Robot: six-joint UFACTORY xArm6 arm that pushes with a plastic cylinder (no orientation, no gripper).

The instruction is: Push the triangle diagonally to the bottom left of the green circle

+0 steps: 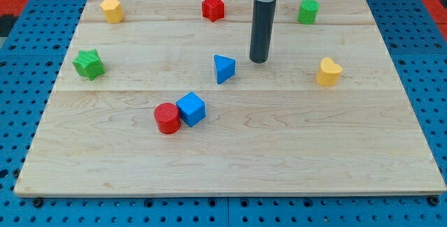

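Observation:
The blue triangle [223, 68] lies near the middle of the wooden board [279, 150]. The green circle [308, 10], a short green cylinder, stands near the view's top right. My tip [259, 61] rests on the board just to the right of the blue triangle, a small gap apart, and below and left of the green circle. The rod rises straight up to the view's top.
A red star [213, 8] and a yellow hexagon [112, 10] sit along the top. A green star [89, 64] is at the left. A yellow heart [328, 72] is at the right. A red cylinder [167, 118] touches a blue cube [191, 109] below the triangle.

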